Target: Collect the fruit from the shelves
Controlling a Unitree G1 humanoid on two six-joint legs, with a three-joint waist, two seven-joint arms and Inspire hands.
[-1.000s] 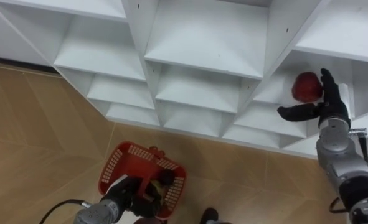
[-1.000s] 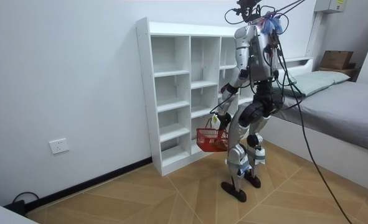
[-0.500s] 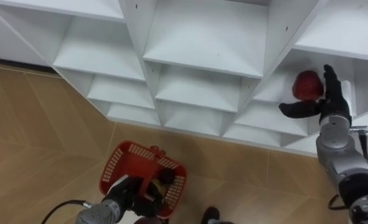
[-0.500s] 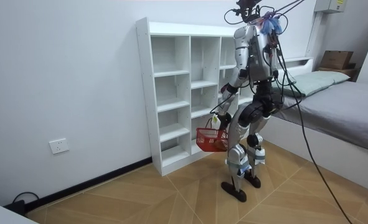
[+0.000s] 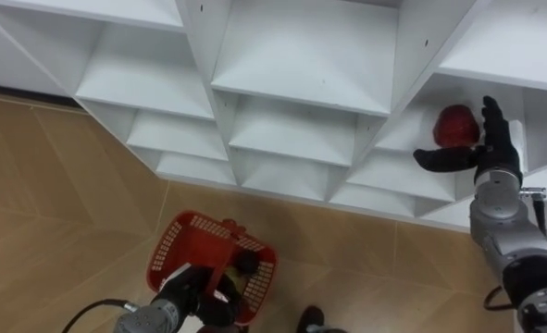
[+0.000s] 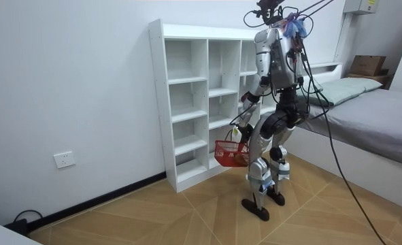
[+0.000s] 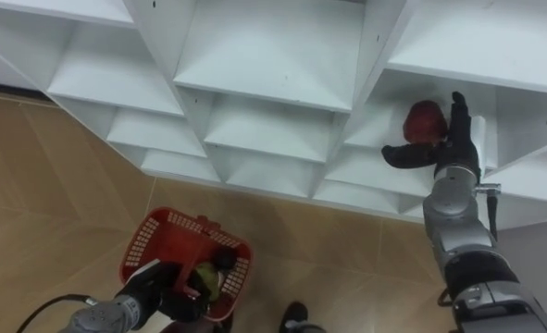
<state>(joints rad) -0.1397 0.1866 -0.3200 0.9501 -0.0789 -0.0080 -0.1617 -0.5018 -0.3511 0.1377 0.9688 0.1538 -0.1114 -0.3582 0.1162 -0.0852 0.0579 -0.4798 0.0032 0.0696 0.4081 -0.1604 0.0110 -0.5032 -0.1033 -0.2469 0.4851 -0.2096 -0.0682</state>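
A red round fruit (image 5: pixel 455 126) sits in a compartment of the white closet shelf (image 5: pixel 301 55) at the right. My right hand (image 5: pixel 483 153) is open right beside it, fingers straight up along its right side and thumb stretched under it. Low at the left, my left hand (image 5: pixel 186 290) is shut on the handle of a red basket (image 5: pixel 174 237). The basket hangs above the floor and holds a yellowish fruit (image 7: pixel 205 276) and a dark one. In the room view I stand upright facing the closet shelf (image 6: pixel 187 102) with the red basket (image 6: pixel 228 153) at knee height.
The shelf's other compartments (image 5: pixel 292 129) are bare. Wooden floor (image 5: pixel 60 185) lies below and to the left. A bed (image 6: pixel 371 116) stands close behind me on the room view's right.
The right hand has barely moved beside the red fruit. The basket and left hand hold still.
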